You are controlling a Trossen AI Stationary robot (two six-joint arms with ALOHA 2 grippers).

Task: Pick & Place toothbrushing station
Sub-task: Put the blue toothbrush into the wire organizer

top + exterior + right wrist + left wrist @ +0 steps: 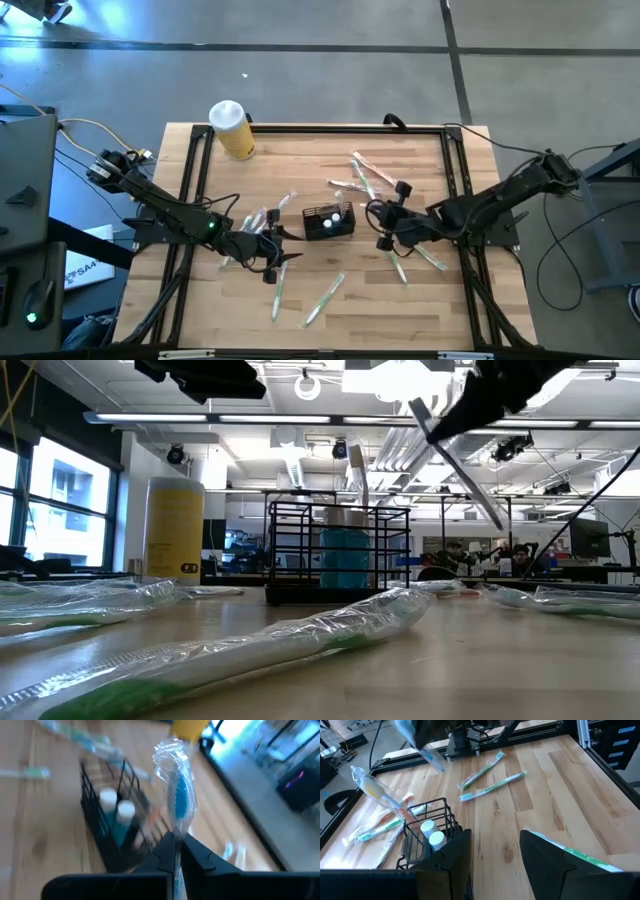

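Observation:
The toothbrushing station [330,221] is a small black wire caddy standing on the table's middle, with two white-capped tubes [116,805] inside. It also shows in the low view [338,550] and the left wrist view [426,840]. My right gripper [176,845] hovers just right of the caddy [380,222], shut on a wrapped toothbrush with a blue head [177,795]. My left gripper [495,865] stands open just left of the caddy [270,250], with only bare table between its fingers. My right gripper pinches the wrapped toothbrush between its two fingers, on the clear wrapper just below the blue head [176,827]. The head end sticks out beyond the fingertips toward the caddy. In the low view the toothbrush [455,455] hangs slanted, clear of the table.
Several wrapped toothbrushes lie loose on the table: a group just behind and right of the caddy, others near the front [325,296] and by the left gripper [262,218]. A yellow cylinder with a white lid [232,128] stands at the far left. A black frame [190,170] borders the table.

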